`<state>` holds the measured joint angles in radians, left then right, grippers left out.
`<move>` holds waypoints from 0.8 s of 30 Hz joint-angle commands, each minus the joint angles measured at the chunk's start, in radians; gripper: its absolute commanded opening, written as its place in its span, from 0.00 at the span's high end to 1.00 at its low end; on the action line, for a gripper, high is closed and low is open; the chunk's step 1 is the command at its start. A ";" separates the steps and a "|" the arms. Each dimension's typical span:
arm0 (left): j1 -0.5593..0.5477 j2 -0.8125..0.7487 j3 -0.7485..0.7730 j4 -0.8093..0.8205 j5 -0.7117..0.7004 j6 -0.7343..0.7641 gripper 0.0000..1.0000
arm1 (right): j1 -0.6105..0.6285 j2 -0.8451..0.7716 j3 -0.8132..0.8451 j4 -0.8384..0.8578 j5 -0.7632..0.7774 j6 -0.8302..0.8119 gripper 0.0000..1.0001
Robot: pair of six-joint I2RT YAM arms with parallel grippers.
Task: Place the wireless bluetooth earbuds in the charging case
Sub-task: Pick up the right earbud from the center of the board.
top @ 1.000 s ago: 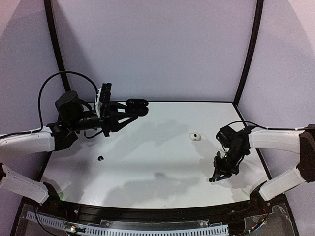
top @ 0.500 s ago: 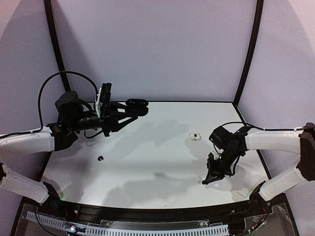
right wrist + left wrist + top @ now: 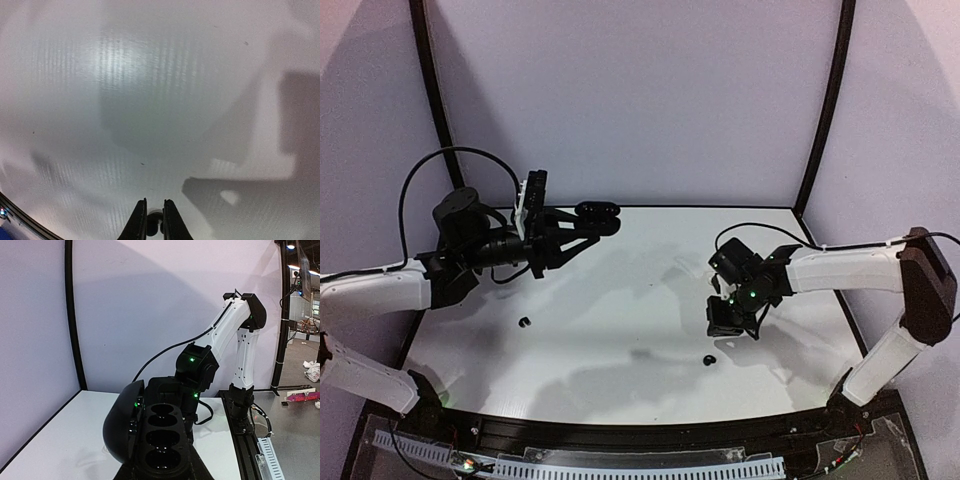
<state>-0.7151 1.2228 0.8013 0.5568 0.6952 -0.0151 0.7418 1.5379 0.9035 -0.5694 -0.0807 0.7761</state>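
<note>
My left gripper (image 3: 572, 228) is shut on the black charging case (image 3: 597, 214) and holds it above the table's back left. In the left wrist view the case (image 3: 162, 440) has its lid swung open to the left, and its several wells are empty. My right gripper (image 3: 710, 358) is low over the table, right of centre. In the right wrist view its fingers (image 3: 154, 220) are open, and a small dark rounded earbud (image 3: 154, 225) shows between them. Another black earbud (image 3: 525, 322) lies on the table at the left. No white earbuds are in view.
The white table (image 3: 620, 300) has black frame posts at its back corners and a black rail along its near edge (image 3: 620, 440). The right arm (image 3: 840, 268) reaches in from the right, and its shadow falls on the table.
The right arm has swung left toward the table's middle and now covers the small white piece seen earlier. The left arm and case have not moved.
</note>
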 commanded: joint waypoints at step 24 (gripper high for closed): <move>0.006 -0.064 0.023 -0.100 -0.008 0.058 0.99 | -0.038 0.111 0.130 -0.062 -0.231 -1.636 0.62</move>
<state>-0.7151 1.1957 0.8013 0.4927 0.6918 0.0250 0.7113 1.5944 1.0348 -0.6552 -0.2665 -0.7238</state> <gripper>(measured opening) 0.217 0.381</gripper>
